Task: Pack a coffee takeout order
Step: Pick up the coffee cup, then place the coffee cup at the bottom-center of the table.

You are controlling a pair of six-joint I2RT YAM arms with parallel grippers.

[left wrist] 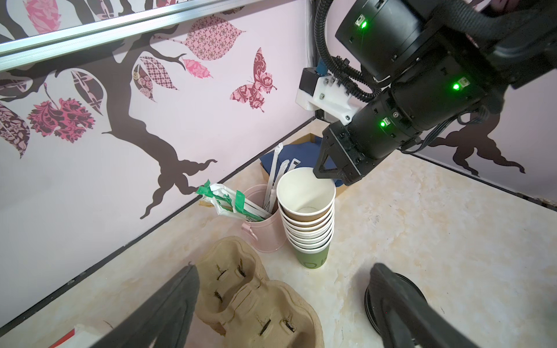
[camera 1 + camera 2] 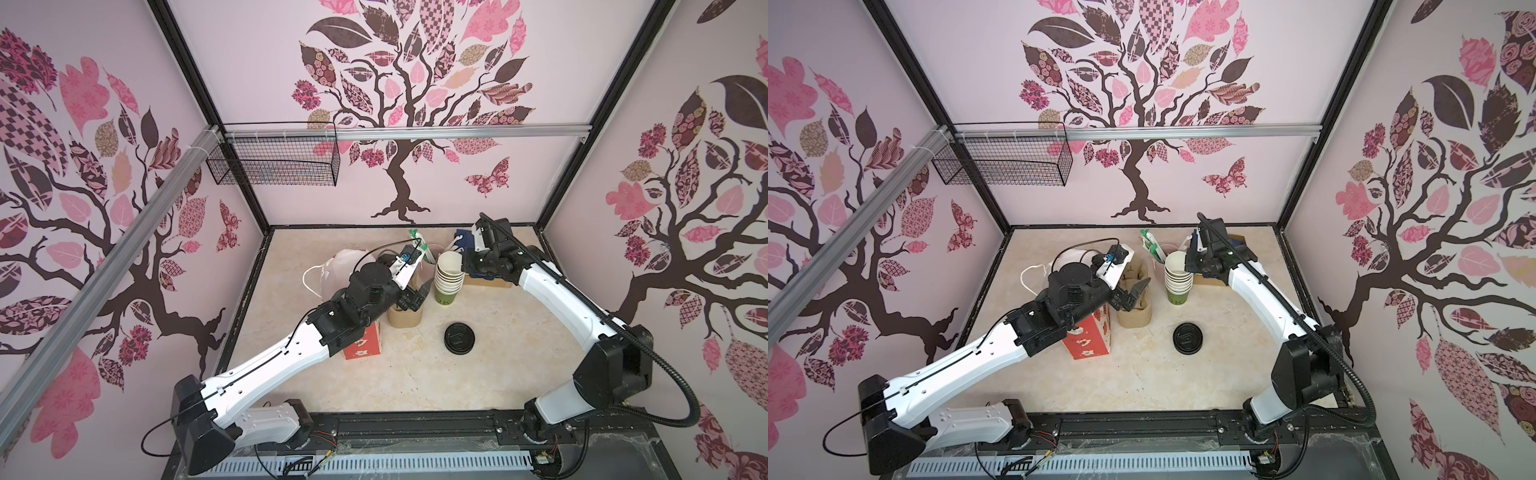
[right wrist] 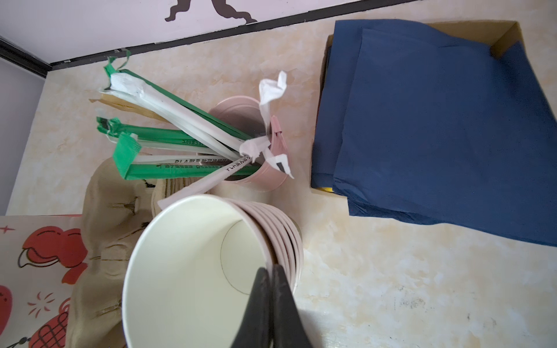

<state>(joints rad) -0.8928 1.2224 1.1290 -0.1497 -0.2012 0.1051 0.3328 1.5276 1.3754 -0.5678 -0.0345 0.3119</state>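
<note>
A tan pulp two-cup carrier (image 2: 405, 318) (image 2: 1133, 309) (image 1: 256, 301) lies on the table. My left gripper (image 2: 415, 297) (image 1: 284, 310) hovers high above the table, open, with nothing between its fingers. A round black lid (image 2: 459, 338) (image 2: 1188, 338) lies flat on the table, right of the carrier. Navy napkins (image 3: 437, 126) (image 1: 289, 156) sit in a cardboard tray at the back. My right gripper (image 3: 272, 271) (image 1: 319, 174) (image 2: 461, 268) is shut on the rim of the top cup of a stack of lidless paper cups (image 2: 446, 282) (image 1: 307, 229) (image 3: 187, 265). One finger is inside the rim and one outside.
A pink cup of wrapped straws (image 1: 265, 232) (image 3: 241, 120) stands just behind the stack. A red patterned box (image 2: 363, 347) (image 2: 1088, 340) stands under my left forearm, and a white bag (image 2: 336, 270) sits behind it. A wire basket (image 2: 282, 162) hangs on the back wall.
</note>
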